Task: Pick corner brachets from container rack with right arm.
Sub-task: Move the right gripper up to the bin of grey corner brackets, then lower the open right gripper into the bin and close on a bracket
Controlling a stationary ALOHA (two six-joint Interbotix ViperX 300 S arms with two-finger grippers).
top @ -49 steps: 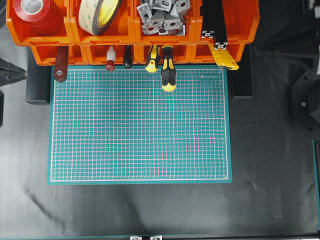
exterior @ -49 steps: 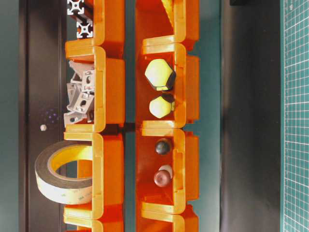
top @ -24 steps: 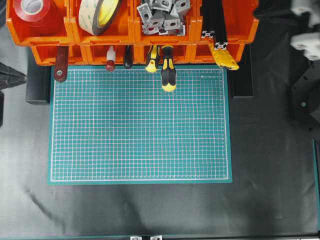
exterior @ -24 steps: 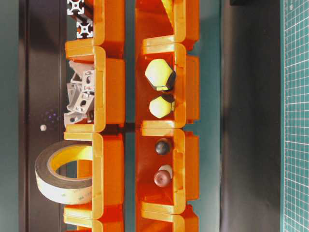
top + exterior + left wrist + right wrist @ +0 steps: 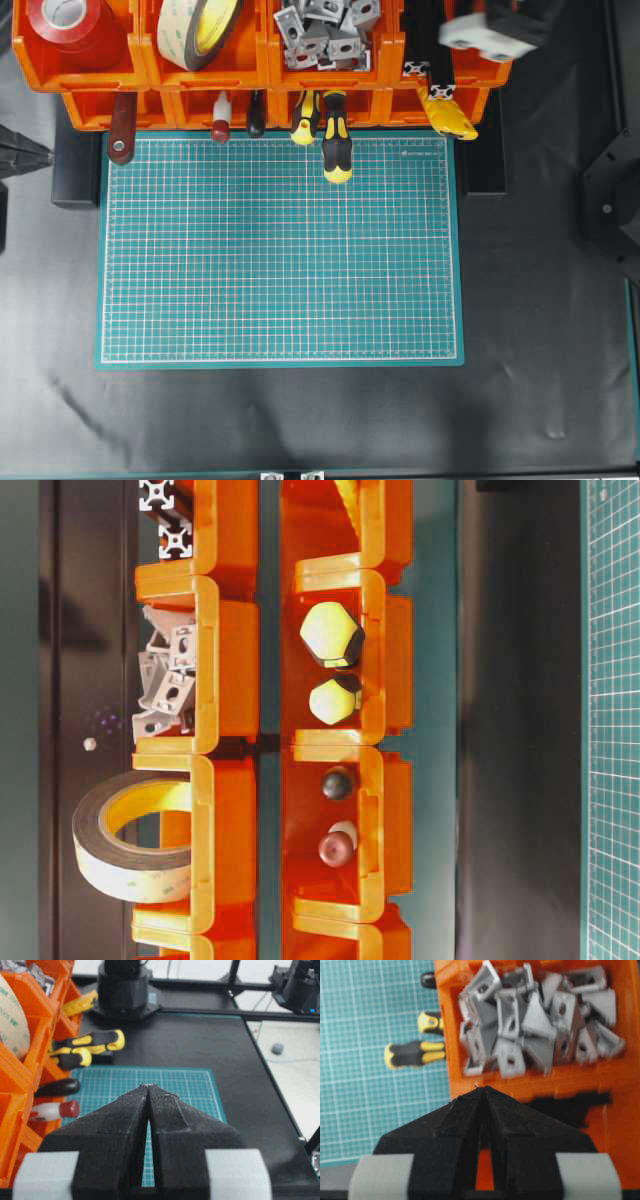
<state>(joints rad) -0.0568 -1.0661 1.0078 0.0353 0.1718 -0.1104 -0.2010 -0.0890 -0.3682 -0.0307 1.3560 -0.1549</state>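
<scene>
Silver cast-metal corner brachets point(image 5: 535, 1025), jumbled

A black tabletop point(image 5: 540, 330) carries a green gridded mat point(image 5: 280, 250); beyond its edge lies a pale floor point(image 5: 290, 1060).

Setting: workshop or robotics lab bench. Evidence: orange container rack point(image 5: 265, 60) of open bins holding corner brachets point(image 5: 327, 33), tape rolls point(image 5: 200, 30) and slotted aluminium bars point(image 5: 428, 45); screwdrivers point(image 5: 336, 140) with yellow-black handles in the lower tier; green gridded cutting mat point(image 5: 280, 250) on a black tabletop point(image 5: 540, 330); black frame rails behind.
</scene>
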